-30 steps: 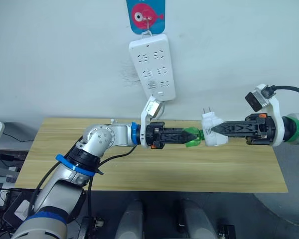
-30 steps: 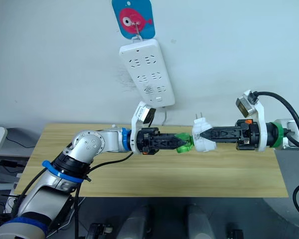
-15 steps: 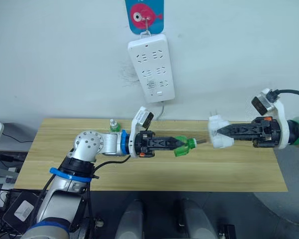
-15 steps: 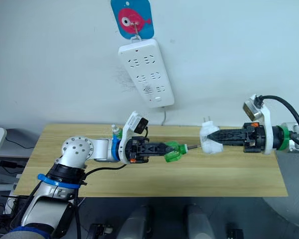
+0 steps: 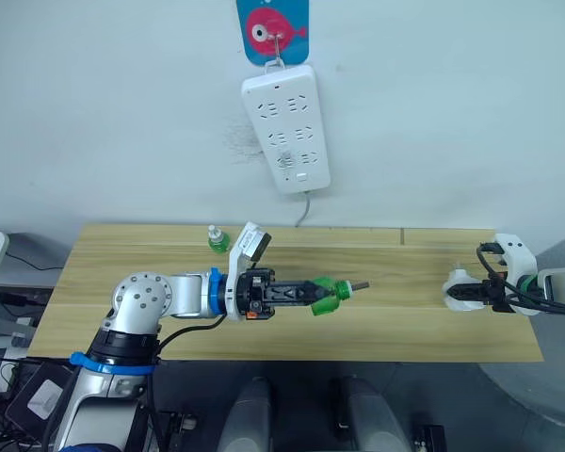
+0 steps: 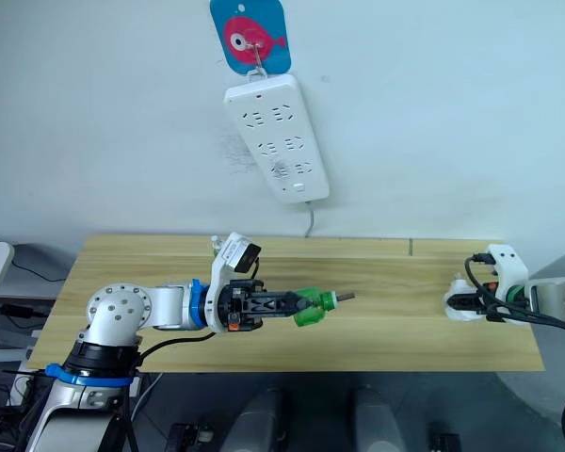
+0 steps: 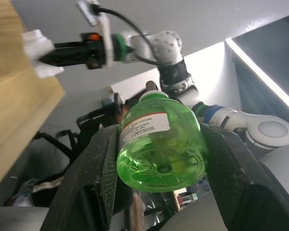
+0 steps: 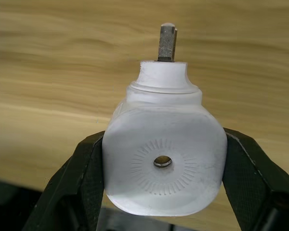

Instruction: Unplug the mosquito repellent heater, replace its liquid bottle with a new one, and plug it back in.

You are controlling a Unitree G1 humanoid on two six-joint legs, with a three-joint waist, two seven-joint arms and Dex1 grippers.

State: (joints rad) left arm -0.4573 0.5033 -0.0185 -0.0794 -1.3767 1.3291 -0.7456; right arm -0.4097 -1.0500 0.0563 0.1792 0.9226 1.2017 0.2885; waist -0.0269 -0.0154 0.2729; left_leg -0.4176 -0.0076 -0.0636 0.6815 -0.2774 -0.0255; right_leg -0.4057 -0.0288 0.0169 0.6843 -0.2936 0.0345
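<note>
My left gripper [image 5: 307,293] is shut on a green liquid bottle [image 5: 326,293], held level over the middle of the wooden table [image 5: 395,325] with its wick pointing to the right. In the left wrist view the bottle [image 7: 160,146] sits clamped between both fingers. The white mosquito repellent heater [image 5: 456,289] is low over the table's right end, with my right gripper [image 5: 471,294] shut on it. The right wrist view shows the heater's [image 8: 165,162] domed face and round vent hole, one metal prong above it. Whether the heater touches the table I cannot tell.
A second small green bottle [image 5: 216,239] stands upright at the back left of the table. A long white power strip [image 5: 284,126] hangs on the wall under a blue fish hook plate [image 5: 272,28]. Its cable drops behind the table.
The bottle and the heater were joined; now they are apart. My right gripper carried the heater right and down to the table's end. My left gripper drew back left with the bottle.
</note>
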